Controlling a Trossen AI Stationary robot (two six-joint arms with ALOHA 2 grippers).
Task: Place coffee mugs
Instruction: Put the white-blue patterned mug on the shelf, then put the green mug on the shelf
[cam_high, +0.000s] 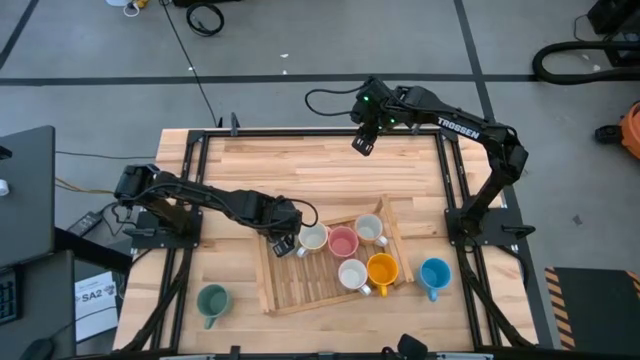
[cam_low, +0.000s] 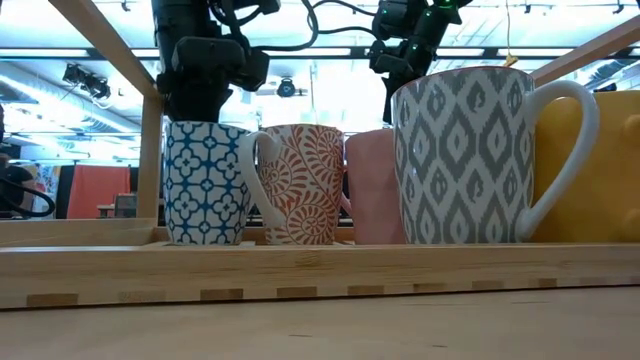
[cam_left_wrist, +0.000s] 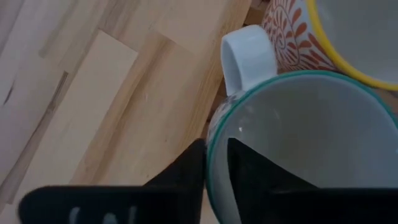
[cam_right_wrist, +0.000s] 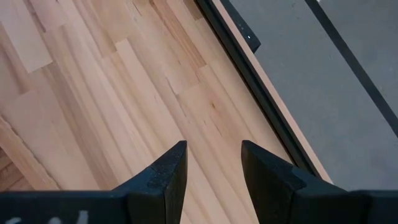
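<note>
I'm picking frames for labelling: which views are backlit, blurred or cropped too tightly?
Low view: bright room lights backlight the grey-patterned mug, which looms large. Left wrist view: left gripper pinches a teal-rimmed mug, soft, cropped close. High and right wrist views: evenly lit, right gripper sharp.

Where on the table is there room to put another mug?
The far half of the table, under the right end effector, is bare wood. The near left of the tray, beside the white mug, also looks free. Its far right is crowded: five mugs sit together, and the left end effector holds the teal-rimmed mug at the tray's left end.
</note>
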